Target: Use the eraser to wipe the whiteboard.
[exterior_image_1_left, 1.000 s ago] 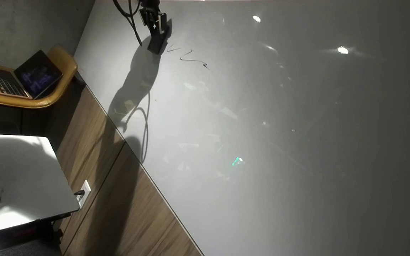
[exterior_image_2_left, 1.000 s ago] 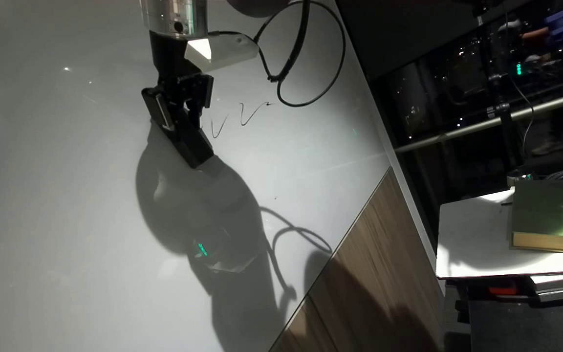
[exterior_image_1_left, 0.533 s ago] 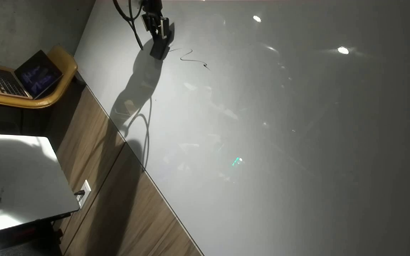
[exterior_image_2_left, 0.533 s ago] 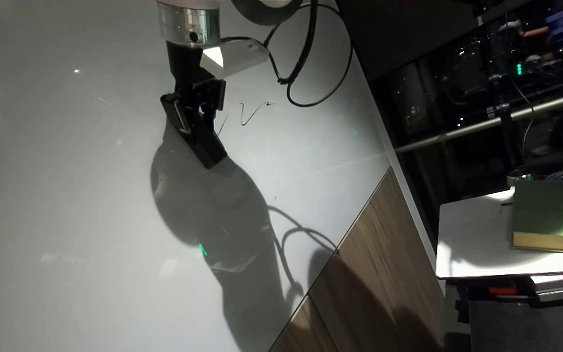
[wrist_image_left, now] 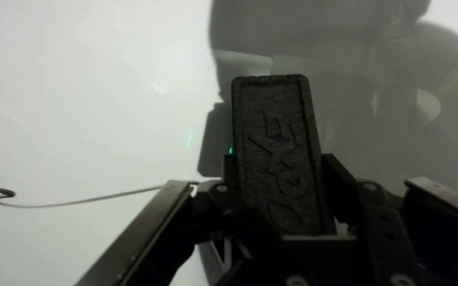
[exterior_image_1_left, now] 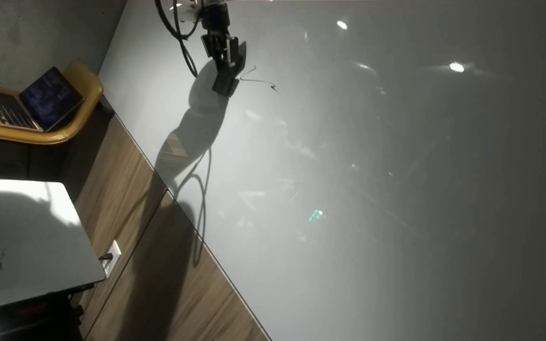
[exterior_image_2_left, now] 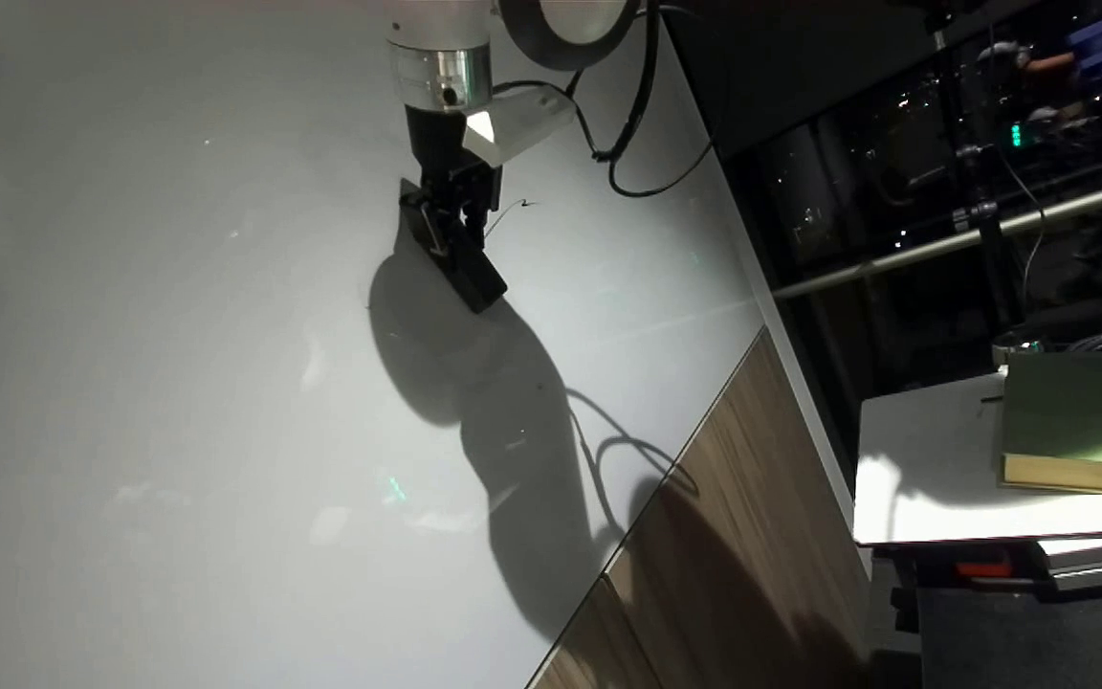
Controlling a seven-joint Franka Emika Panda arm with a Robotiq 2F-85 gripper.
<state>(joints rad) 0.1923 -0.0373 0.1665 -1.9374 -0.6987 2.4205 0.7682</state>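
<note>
The eraser (wrist_image_left: 274,135) sits at the whiteboard (exterior_image_1_left: 372,142), its marked face showing in the wrist view, and the gripper (wrist_image_left: 280,174) pinches it across its 2 long sides. A strip of shadow (wrist_image_left: 213,143) lies just beside it, so whether the wiping face is flush cannot be told.

1 dark pen stroke (wrist_image_left: 66,203) runs from a hooked end until it passes behind the gripper; wiping it away appears to be the step in hand. The eraser's long side faces the pen stroke, so a sideways sweep toward the hooked end should suit. Pressure ought to be firm and even: a tilt would likely leave a thin line, while too hard a push could twist the eraser in the grip. A slight overrun, then 1 return pass, should catch residue.

The cable (exterior_image_2_left: 649,81) hangs in a loop beside the arm (exterior_image_2_left: 441,81) and probably needs slack for that sweep. Further out, a wood-grain panel (exterior_image_1_left: 206,303) borders the whiteboard, and a laptop (exterior_image_1_left: 29,109) rests on a yellow chair (exterior_image_1_left: 45,138), well apart.
</note>
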